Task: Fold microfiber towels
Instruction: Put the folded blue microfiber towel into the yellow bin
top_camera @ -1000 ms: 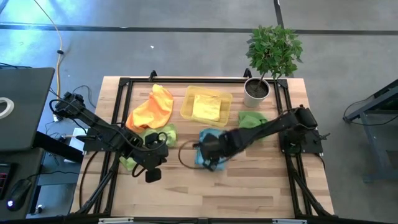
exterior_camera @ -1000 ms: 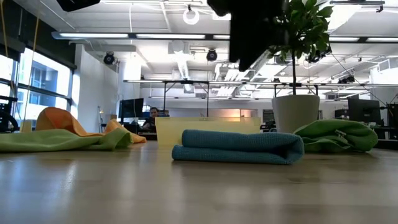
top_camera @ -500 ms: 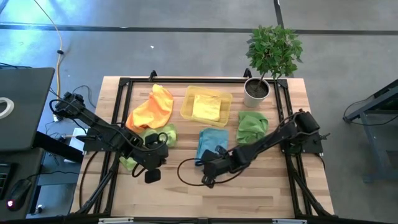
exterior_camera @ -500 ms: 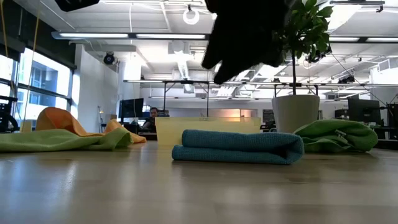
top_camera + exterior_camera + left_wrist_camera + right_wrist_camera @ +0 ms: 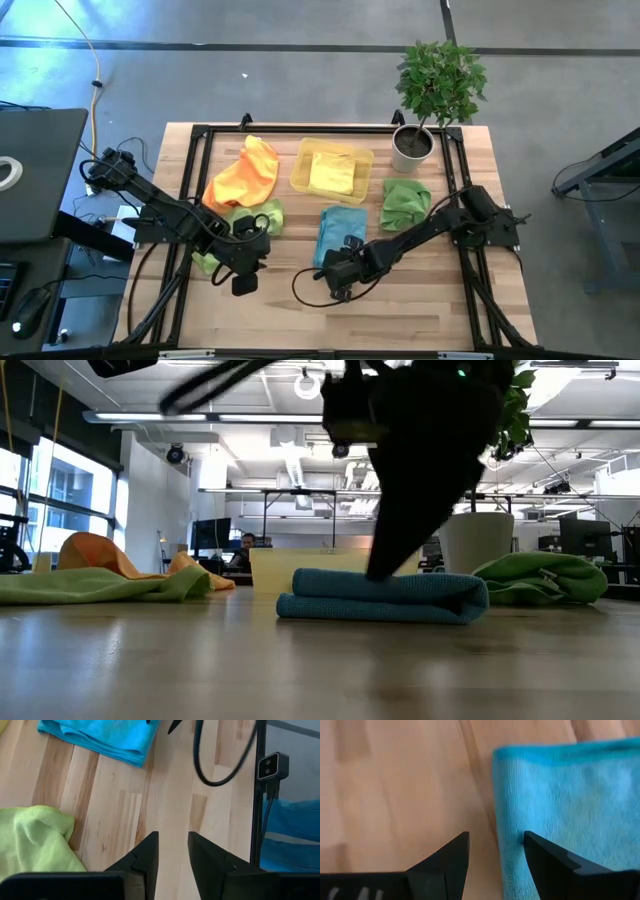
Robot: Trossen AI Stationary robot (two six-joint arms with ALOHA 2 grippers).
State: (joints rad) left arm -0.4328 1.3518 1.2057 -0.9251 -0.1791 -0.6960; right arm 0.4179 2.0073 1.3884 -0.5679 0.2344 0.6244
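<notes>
Now lowered to the folded teal towel's near edge on the bench (image 5: 440, 310), right pincer (image 5: 495, 851) parted and empty, left pincer (image 5: 172, 851) likewise parted by the light green towel (image 5: 258, 215); fold apparently finished.

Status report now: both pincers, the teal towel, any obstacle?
Right pincer open, empty, low at folded teal towel edge. Left pincer open, waiting beside light green towel. Nothing in the way.
</notes>
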